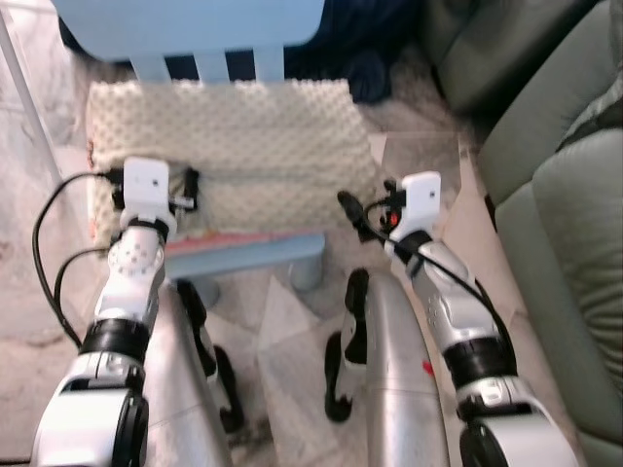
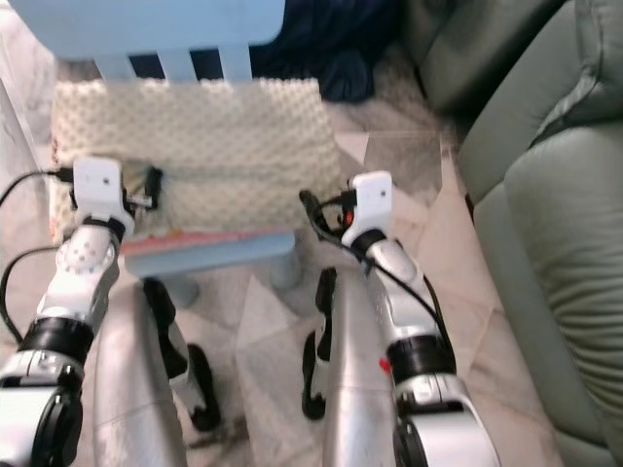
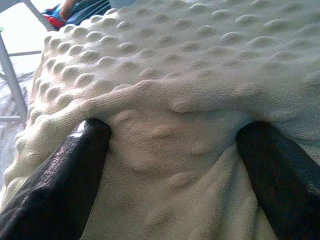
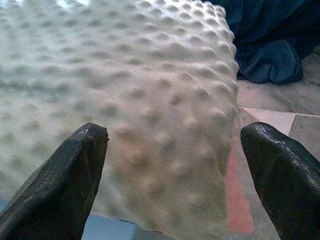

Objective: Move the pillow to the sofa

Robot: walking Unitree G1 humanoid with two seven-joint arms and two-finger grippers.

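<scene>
A cream pillow with a bumpy surface lies on the seat of a light blue chair. My left gripper is at the pillow's front left part. It is open, with both black fingertips pressed into the fabric, which bulges between them. My right gripper is open at the pillow's front right corner, its fingers apart, one on each side of that corner. In the left eye view the left gripper and right gripper sit at either end of the pillow's front edge.
A grey-green sofa stands close on the right. Dark blue cloth lies on the floor behind the chair. A white metal leg rises at the far left. Marble floor tiles run between chair and sofa.
</scene>
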